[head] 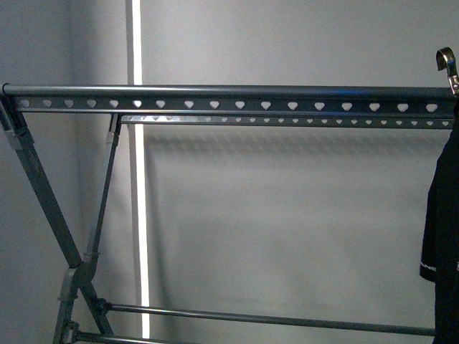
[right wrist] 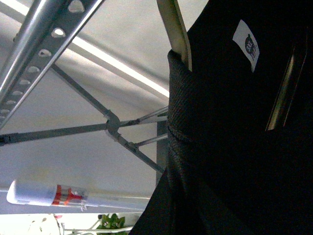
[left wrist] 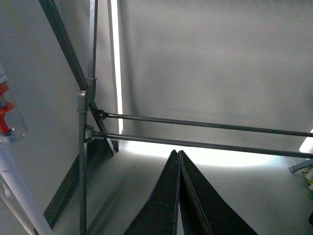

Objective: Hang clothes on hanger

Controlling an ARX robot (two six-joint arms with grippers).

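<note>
My left claw (left wrist: 177, 155) is pinched shut and empty. The black T-shirt (right wrist: 234, 147) smothers my right wrist's view, so I cannot tell how my right claw stands. The T-shirt hangs at the right end of the rack (head: 229, 92), with a metal hook (head: 447, 66) above its rail. Beyond is a grey wall (head: 287, 215).

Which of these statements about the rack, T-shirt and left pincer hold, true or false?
1. The rack's top rail has heart-shaped holes. True.
2. The black T-shirt hangs at the rail's middle. False: it hangs at the front view's right edge.
3. The left pincer is shut, holding nothing. True.
4. Clothing drapes over the lower bars. False: the visible lengths are bare.
</note>
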